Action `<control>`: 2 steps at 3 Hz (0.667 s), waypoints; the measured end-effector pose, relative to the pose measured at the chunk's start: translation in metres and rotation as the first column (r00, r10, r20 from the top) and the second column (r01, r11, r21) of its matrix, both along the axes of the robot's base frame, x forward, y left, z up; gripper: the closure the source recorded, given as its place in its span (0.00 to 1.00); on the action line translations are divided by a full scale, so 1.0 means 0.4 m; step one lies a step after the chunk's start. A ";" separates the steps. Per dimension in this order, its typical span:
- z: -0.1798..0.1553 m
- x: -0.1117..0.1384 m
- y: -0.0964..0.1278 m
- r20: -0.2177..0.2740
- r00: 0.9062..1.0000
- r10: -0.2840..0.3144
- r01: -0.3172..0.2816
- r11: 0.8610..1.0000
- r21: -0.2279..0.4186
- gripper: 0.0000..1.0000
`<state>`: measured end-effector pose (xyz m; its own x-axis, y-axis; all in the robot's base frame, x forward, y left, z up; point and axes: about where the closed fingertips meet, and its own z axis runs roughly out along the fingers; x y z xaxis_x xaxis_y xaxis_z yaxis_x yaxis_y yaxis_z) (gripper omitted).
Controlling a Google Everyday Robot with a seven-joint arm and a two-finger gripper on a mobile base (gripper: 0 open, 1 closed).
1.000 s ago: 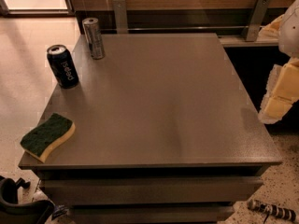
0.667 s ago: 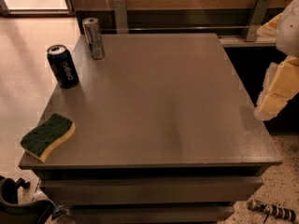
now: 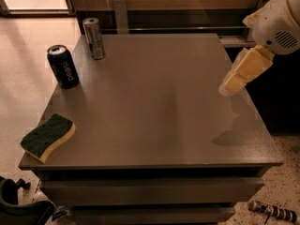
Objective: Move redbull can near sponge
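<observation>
The redbull can point(image 3: 94, 38) is a slim silver-grey can standing upright at the far left corner of the grey table point(image 3: 159, 102). The sponge point(image 3: 48, 137), dark green on top over yellow foam, lies flat at the table's near left corner. My gripper point(image 3: 229, 86) hangs above the right side of the table, tilted down to the left, far from the can and the sponge. It holds nothing that I can see.
A dark blue Pepsi can point(image 3: 63, 66) stands at the left edge, between the redbull can and the sponge. A wooden wall with metal brackets point(image 3: 121, 13) runs behind the table. Dark objects lie on the floor at the lower left point(image 3: 18, 205) and lower right point(image 3: 272, 211).
My gripper has moved left, from beside the table's right edge to over its right side. The cans and the sponge have not moved.
</observation>
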<state>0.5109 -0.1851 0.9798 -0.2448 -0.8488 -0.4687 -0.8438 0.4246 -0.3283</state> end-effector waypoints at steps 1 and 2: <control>0.024 0.089 0.057 0.109 0.994 -0.025 0.009 0.989 0.145 0.00; 0.039 0.182 0.148 0.213 0.977 -0.024 -0.047 0.945 0.323 0.00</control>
